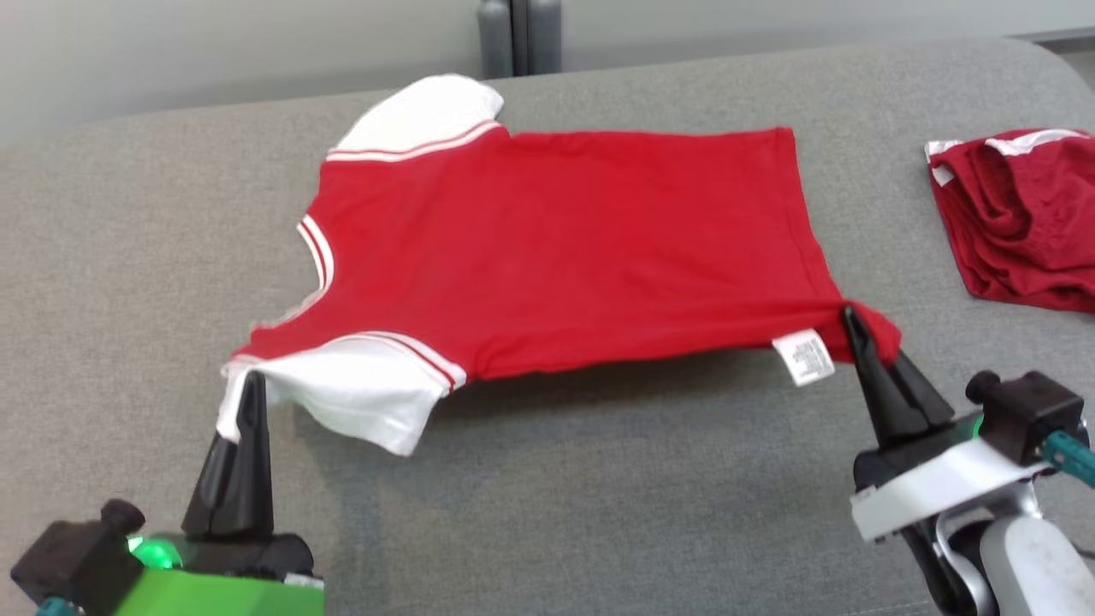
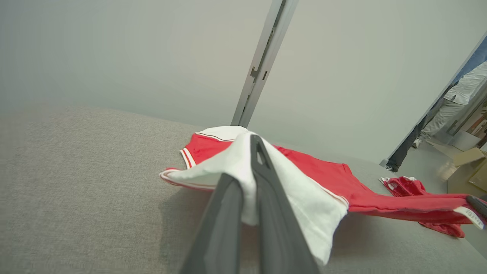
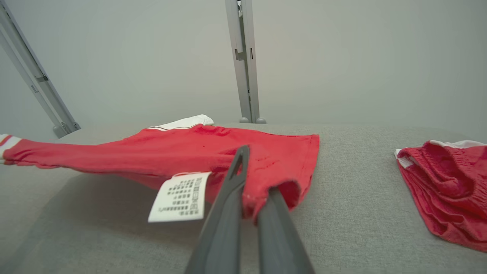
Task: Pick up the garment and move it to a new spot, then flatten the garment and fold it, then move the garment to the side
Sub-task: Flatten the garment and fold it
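The garment (image 1: 556,248) is a red T-shirt with white sleeves, spread across the grey cushion with its near edge lifted off the surface. My left gripper (image 1: 252,385) is shut on the near white sleeve (image 2: 236,167) at the lower left. My right gripper (image 1: 855,329) is shut on the near hem corner (image 3: 262,190) at the lower right, beside a white care label (image 1: 804,357). The far sleeve (image 1: 423,111) lies flat at the back. Between the two grips the near edge hangs taut and casts a shadow on the cushion.
A second crumpled red garment (image 1: 1018,218) lies at the cushion's right edge. Grey upright posts (image 1: 517,34) stand behind the cushion against a pale wall. In the left wrist view a person (image 2: 452,102) stands in a doorway at the far right, near cardboard boxes (image 2: 468,171).
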Robot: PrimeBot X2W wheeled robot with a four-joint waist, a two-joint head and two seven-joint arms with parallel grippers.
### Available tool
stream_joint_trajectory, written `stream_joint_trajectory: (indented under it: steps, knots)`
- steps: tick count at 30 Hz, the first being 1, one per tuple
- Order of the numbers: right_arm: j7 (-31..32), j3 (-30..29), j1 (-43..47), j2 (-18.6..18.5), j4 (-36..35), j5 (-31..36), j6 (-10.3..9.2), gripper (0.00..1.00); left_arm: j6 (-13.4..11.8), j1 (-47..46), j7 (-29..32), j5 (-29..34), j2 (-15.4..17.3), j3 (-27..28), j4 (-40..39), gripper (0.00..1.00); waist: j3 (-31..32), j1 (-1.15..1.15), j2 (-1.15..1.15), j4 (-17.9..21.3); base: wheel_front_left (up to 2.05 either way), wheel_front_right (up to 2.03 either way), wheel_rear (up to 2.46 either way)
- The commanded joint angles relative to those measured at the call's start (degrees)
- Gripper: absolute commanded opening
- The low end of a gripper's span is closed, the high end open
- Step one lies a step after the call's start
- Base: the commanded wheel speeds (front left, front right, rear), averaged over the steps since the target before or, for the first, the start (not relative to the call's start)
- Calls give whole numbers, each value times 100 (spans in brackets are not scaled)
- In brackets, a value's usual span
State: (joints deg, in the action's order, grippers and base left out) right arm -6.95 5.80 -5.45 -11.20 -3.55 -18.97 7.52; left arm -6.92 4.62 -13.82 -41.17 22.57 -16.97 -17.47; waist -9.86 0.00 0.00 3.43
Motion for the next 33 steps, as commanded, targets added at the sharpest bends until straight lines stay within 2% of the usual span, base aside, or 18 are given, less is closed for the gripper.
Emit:
stream_joint_trajectory:
  steps: [1,6,17,23,33]
  knots:
    - [93,-20,162,25,-95,41,-8,0,-43,136,24,-49,29,6,-33,0,91,0,0,-20,0,0,0]
    - [376,-30,444,43,-106,41,-8,0,-35,296,168,-85,105,-71,68,0,77,0,0,-4,0,0,0]
    - [572,565,31,-122,887,-236,-7,0,244,-286,336,-135,9,-324,929,0,-172,0,0,80,0,0,0]
    - [590,670,-467,-158,1400,-483,-7,0,499,-1079,433,-30,-39,-443,1427,0,-350,0,0,115,0,0,0]
    - [544,507,-1443,-82,2176,-549,-8,0,856,-2672,436,96,-356,-603,2786,0,-704,0,0,210,0,0,0]
